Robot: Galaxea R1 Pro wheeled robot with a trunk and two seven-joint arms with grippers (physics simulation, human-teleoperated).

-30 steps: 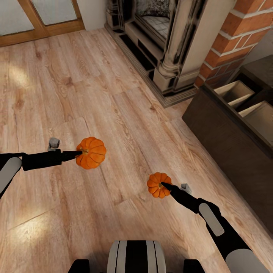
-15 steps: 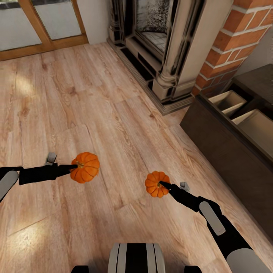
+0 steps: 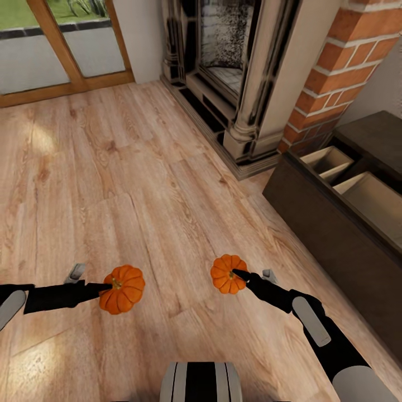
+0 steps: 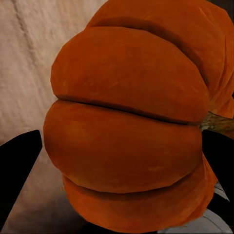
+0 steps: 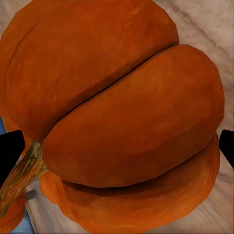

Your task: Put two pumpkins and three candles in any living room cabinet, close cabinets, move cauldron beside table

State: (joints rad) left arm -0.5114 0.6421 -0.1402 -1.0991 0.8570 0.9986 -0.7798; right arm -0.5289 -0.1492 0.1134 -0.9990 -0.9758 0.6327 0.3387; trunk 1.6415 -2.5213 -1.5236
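Holding one pumpkin apiece, both arms are reaching forward above the light plank floor (image 3: 139,184) in the head view. The left gripper (image 3: 106,288) is clamping the left pumpkin (image 3: 122,288) at its stem end, and the left wrist view is showing that pumpkin (image 4: 129,122) pressed between the two dark fingers (image 4: 17,168), one at each side of it. The right gripper (image 3: 239,274) is clamping the right pumpkin (image 3: 228,273) in the same manner; the right wrist view is showing its ribbed body (image 5: 122,117), with the brown stem pointing out to one side and a dark fingertip (image 5: 9,156) at each flank. Both pumpkins are hanging clear of the floor, well apart from one another, the left one sitting slightly nearer the robot. Standing further off on the robot's right, the dark-brown cabinet (image 3: 329,234) is showing two open pale-lined compartments (image 3: 329,162) along its top. Beyond its far end, the red brick chimney (image 3: 340,61) is rising beside the ornate beige-and-black fireplace surround (image 3: 251,111). Farthest away, at the far left edge of the floor, the glazed wooden doors (image 3: 61,50) are standing against the wall.
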